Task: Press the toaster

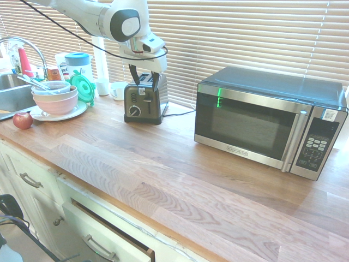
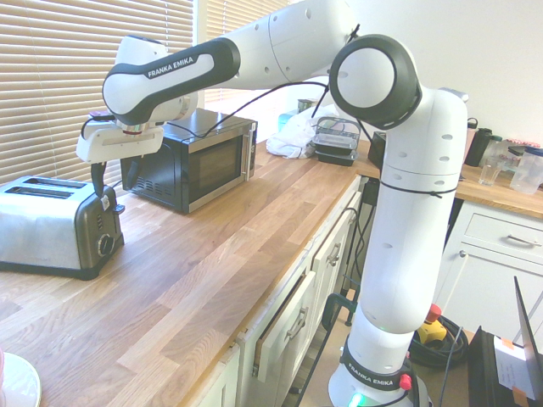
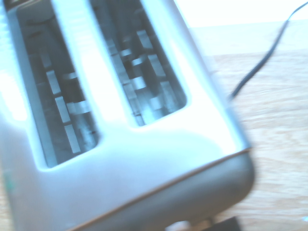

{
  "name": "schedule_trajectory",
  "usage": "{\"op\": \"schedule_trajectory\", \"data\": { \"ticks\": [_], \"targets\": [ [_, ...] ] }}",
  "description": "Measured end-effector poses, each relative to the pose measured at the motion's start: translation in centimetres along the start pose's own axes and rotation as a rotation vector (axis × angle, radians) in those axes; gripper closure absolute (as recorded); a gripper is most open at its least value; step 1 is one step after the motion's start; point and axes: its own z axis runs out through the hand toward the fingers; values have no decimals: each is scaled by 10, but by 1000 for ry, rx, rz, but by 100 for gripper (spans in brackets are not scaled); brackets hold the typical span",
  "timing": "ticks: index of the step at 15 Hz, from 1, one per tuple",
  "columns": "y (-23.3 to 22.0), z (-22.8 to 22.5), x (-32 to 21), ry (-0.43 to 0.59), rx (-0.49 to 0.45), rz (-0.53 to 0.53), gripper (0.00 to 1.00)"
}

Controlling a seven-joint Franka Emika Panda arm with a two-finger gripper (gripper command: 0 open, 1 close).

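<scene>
The toaster [image 1: 144, 101] is a small two-slot brushed-steel one, standing on the wooden counter by the window blinds. Its black end panel with dial, lever and white sticker faces the counter's front. My gripper [image 1: 144, 79] hangs open just above that end, its two dark fingers [image 1: 132, 73] pointing down on either side of the toaster's top. Seen from the other side, the gripper [image 2: 100, 185] is over the black panel end of the toaster [image 2: 47, 227]. The wrist view is blurred and looks down on the toaster [image 3: 120, 163], showing its two empty slots.
A large steel-and-black microwave [image 1: 267, 123] stands to the right of the toaster. Left of it are a white cup [image 1: 117, 90], stacked bowls on a plate [image 1: 54, 99], an apple [image 1: 22, 120] and the sink [image 1: 11, 90]. The toaster's cord [image 3: 260, 67] trails behind it.
</scene>
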Motion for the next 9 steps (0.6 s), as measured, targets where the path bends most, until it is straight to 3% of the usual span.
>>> {"op": "schedule_trajectory", "data": {
  "ticks": [2, 3, 9],
  "targets": [
    [-4, 5, -4, -8, -4, -9, 0],
    [-7, 9, -8, -14, -6, -18, 100],
    [-13, 11, -12, -17, -5, -29, 100]
  ]
}}
